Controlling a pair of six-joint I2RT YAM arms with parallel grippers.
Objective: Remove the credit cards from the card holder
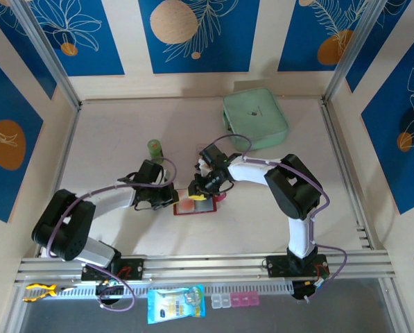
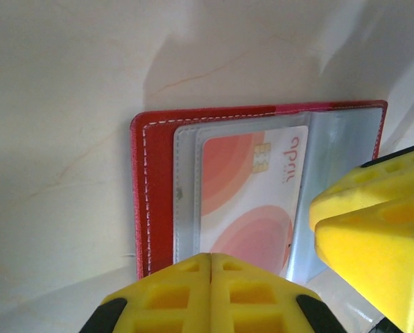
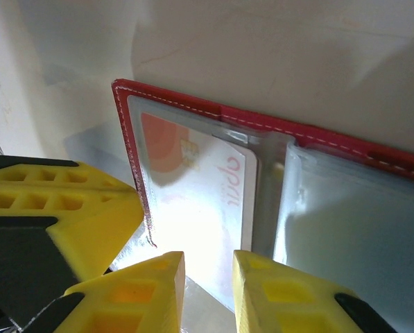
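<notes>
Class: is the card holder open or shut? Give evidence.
Open: the card holder lies spread, its clear sleeves and a credit card showing.

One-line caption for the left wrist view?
Left tool shut at the open card holder, a pink-and-white credit card in its clear sleeve.

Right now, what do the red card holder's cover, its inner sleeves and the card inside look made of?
The card holder looks like leather or faux leather: matte red, pale stitching. Its sleeves look like soft clear plastic, glossy, wrinkled. The card seems stiff glossy plastic with a chip.
</notes>
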